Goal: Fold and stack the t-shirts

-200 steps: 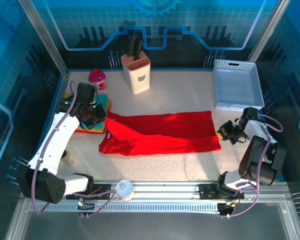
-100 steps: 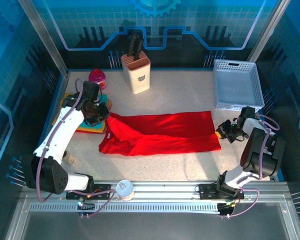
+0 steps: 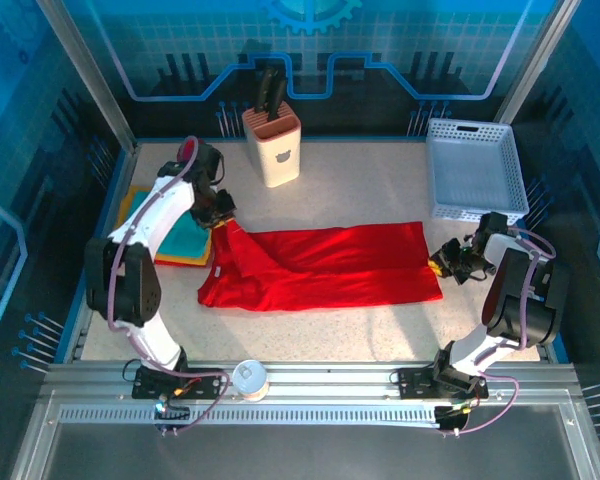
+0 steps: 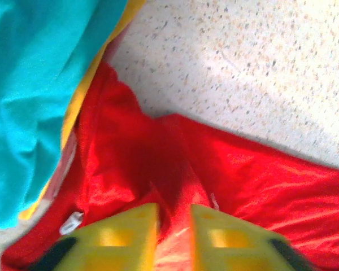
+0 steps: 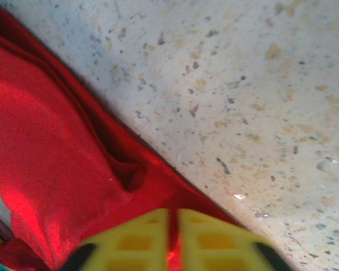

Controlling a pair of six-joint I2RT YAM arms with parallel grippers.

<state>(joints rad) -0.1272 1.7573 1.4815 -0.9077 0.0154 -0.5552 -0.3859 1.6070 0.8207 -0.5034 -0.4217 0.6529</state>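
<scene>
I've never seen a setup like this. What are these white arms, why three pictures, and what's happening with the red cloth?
Two robot arms are bolted to a table, each ending in a two-finger gripper. The wide picture looks down from above; the close-ups come from cameras on the wrists, so the yellow shapes are each arm's own fingers. On the table lie a long red t-shirt, a stack of folded shirts, a white basket and a knife block. The right gripper pinches the shirt's right edge. The left gripper sits at its left end, fingers slightly apart with cloth bunched between; whether it grips is unclear.
</scene>
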